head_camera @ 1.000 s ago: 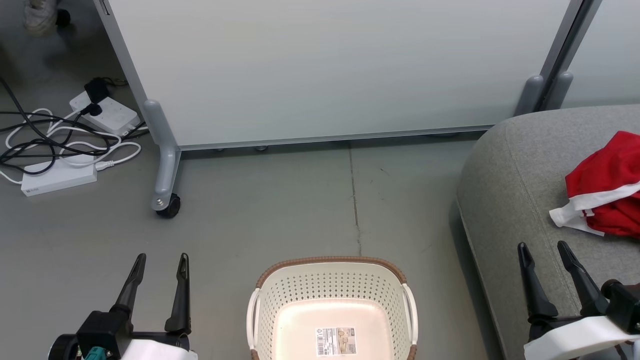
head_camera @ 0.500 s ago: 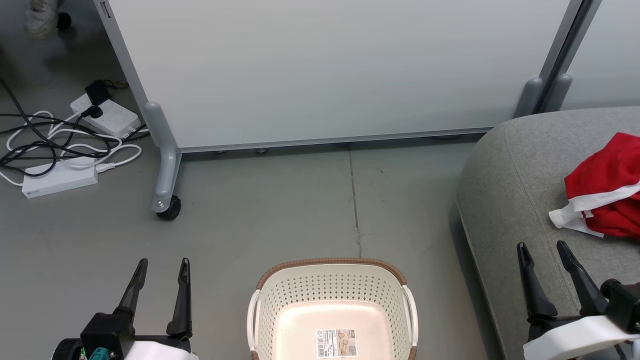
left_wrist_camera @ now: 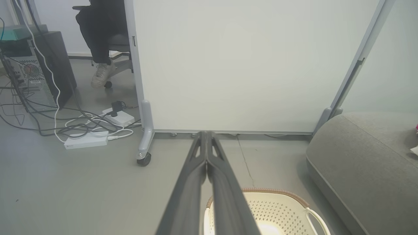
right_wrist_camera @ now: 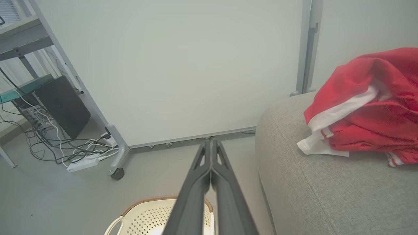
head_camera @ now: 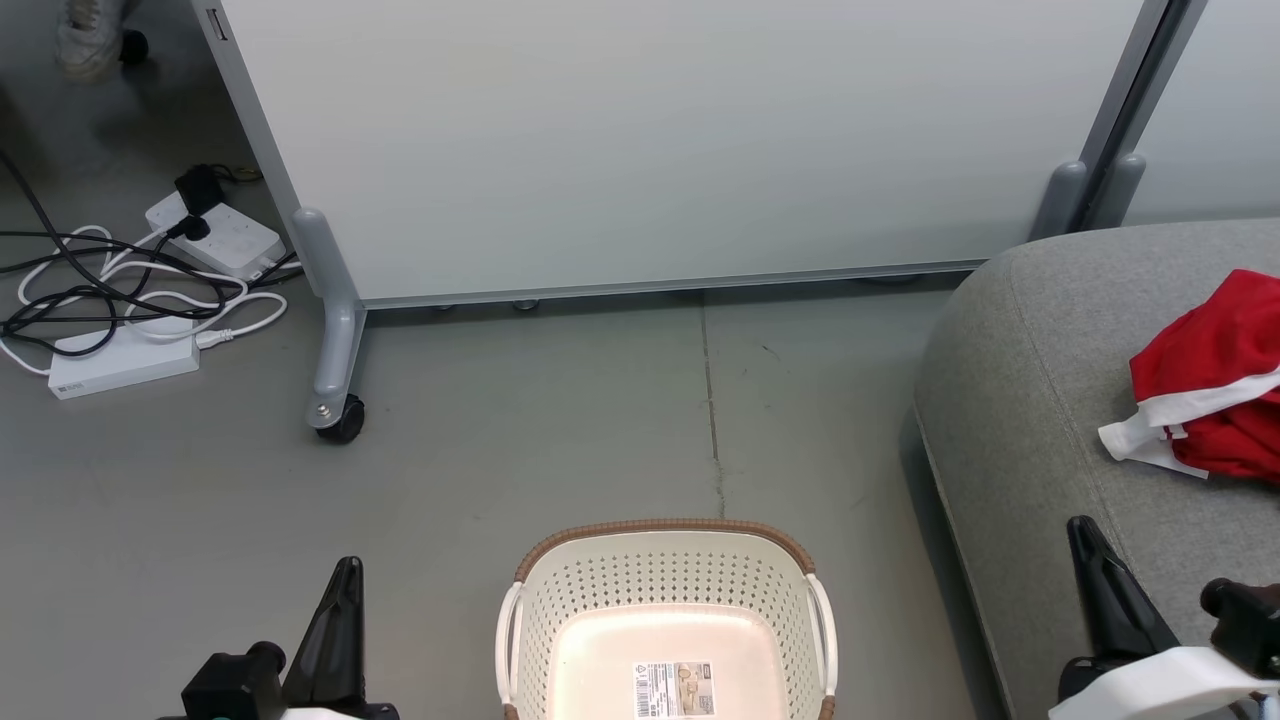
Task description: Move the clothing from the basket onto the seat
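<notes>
basket point(head_camera: 660, 527) 1 | seat point(head_camera: 1020, 400) 1 | clothing heap point(head_camera: 1215, 370) 1 | end effectors point(head_camera: 345, 572) point(head_camera: 1082, 530) 2

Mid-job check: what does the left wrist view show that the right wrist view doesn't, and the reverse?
Left wrist view's extra: a person's pale sneaker and dark trouser leg, plus the shut left gripper. Right wrist view's extra: most of the bright red, white-banded clothing, heaped on the grey fabric sofa seat, plus the shut right gripper. Shared: cream perforated plastic basket, the sofa, white partition panel, floor cables.
</notes>
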{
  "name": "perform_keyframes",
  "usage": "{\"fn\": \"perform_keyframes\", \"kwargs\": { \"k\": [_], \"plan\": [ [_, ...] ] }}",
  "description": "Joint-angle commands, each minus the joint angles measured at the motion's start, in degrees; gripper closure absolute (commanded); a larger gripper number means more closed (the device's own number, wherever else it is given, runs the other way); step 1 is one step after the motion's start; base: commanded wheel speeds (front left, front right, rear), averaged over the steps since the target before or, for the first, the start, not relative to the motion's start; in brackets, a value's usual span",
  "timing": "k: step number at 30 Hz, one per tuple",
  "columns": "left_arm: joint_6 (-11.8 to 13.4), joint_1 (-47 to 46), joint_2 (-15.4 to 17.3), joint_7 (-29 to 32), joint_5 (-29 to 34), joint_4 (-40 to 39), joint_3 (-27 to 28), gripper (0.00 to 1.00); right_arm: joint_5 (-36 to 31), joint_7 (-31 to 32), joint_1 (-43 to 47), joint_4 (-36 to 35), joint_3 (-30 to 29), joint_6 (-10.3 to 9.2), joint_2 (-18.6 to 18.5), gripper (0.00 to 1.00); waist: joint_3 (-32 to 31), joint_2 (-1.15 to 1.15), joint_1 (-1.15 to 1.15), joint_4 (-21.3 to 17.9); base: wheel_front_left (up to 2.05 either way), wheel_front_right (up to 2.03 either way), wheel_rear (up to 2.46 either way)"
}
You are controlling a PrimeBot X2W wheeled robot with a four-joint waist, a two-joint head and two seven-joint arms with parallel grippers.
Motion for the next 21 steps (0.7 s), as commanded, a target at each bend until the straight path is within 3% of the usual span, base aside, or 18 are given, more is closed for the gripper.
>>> {"fn": "perform_keyframes", "kwargs": {
  "k": [1, 21],
  "plan": [
    [-0.5, -0.7, 0.3, -0.1, -2.3, -1.4, 0.1, 1.0, 2.9, 1.1, -1.1, -0.4, -1.2, 0.0, -0.7, 1.0, 0.0, 0.0, 0.0, 0.0, 0.0, 0.0, 0.0],
    [-4.1, -0.8, -1.6, -0.1, -20.3, -3.1, -1.6, 1.0, 23.2, 10.9, -3.2, 3.7, -9.8, 0.0, -2.7, 1.0, 0.1, 0.0, 0.0, 0.1, 0.0, 0.0, 0.0]
  ]
}}
